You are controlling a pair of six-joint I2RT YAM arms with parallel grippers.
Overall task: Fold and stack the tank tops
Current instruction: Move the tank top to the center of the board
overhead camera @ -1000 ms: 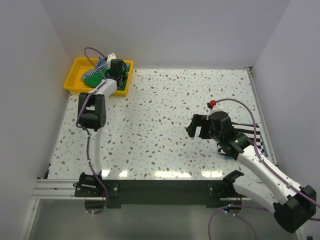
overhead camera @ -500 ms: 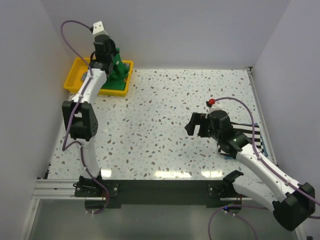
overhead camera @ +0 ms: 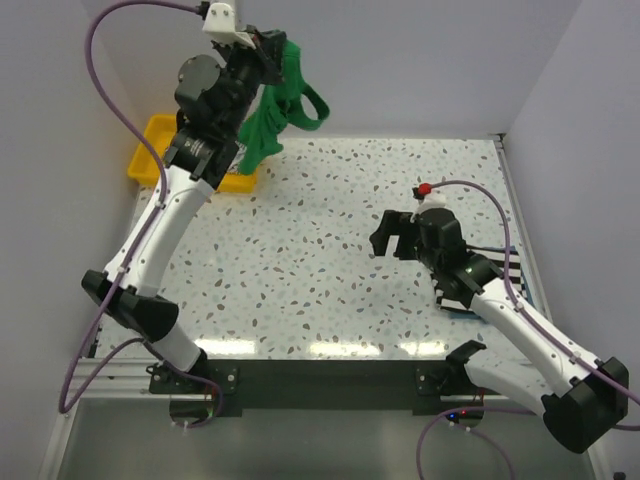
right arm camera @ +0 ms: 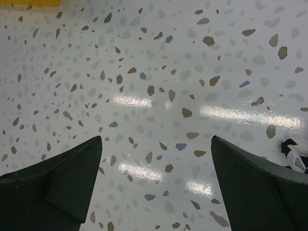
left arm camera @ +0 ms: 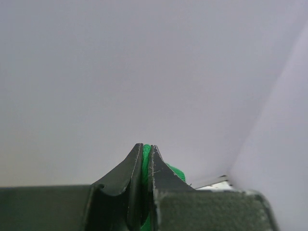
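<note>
Aloft, bunched green tank top (overhead camera: 272, 110)

The left gripper (left arm camera: 146, 147) has its dark jaws pressed together on a soft bright green cloth tank top (left arm camera: 173, 172), against a plain white wall (left arm camera: 144, 72).

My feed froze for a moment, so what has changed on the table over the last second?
The left gripper, shut on the green tank top, has risen from the yellow tray and swung right. The top now hangs in the air, clear of the tray. The right gripper stayed open above the table, and the black-and-white striped top beside it has not moved.
</note>
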